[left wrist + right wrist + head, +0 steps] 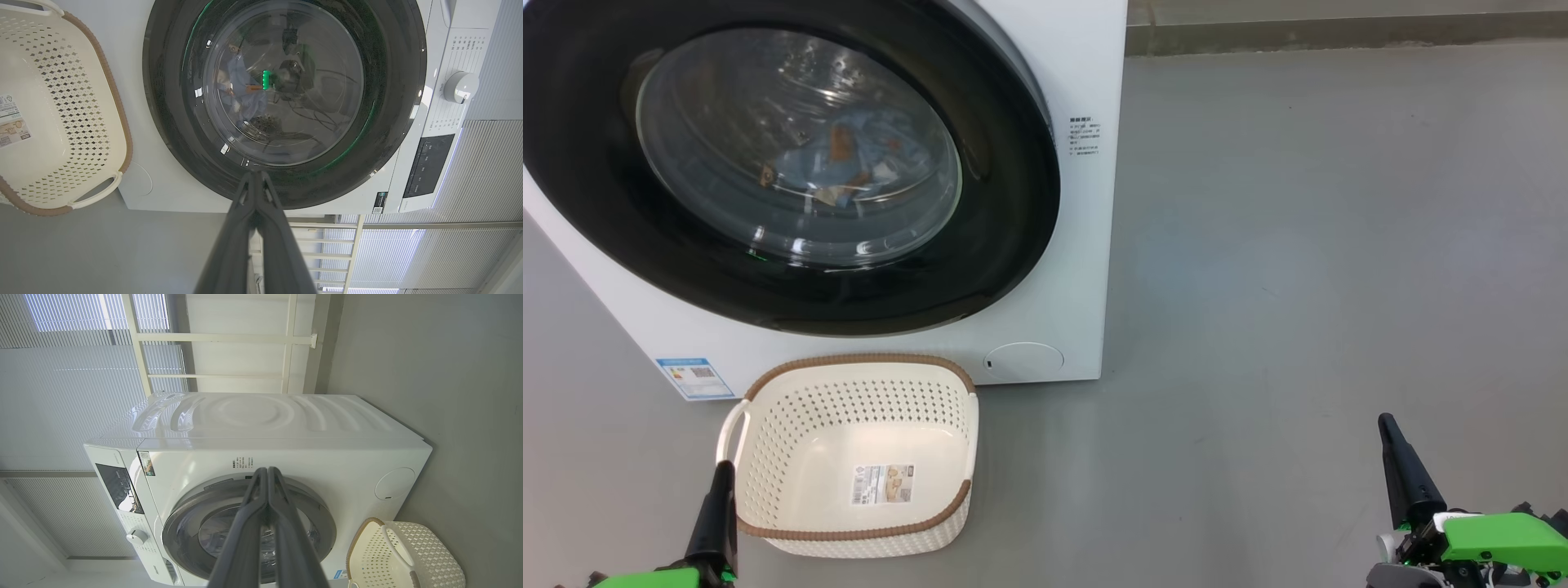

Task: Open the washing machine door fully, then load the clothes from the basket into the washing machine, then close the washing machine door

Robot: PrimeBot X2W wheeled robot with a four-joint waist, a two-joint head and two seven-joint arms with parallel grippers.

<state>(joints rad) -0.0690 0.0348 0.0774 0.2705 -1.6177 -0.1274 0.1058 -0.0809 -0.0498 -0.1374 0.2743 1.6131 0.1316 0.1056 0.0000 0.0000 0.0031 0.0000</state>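
The white washing machine (1086, 245) stands with its black-rimmed round door (792, 302) shut flat against the front. Behind the glass lie the light blue bear-print clothes (849, 159), also seen as blue clothes (245, 94) in the left wrist view. The cream perforated basket (915, 400) with a brown rim sits on the floor in front of the machine, holding just its paper label. My left gripper (721, 467) is shut at the basket's near left corner. My right gripper (1384, 420) is shut over bare floor at the lower right. Both hold nothing.
Grey floor (1298, 245) stretches to the right of the machine up to a wall base. A blue energy sticker (694, 378) and a round service cap (1023, 361) mark the machine's lower front. Its control panel and dial (461, 86) lie above the door.
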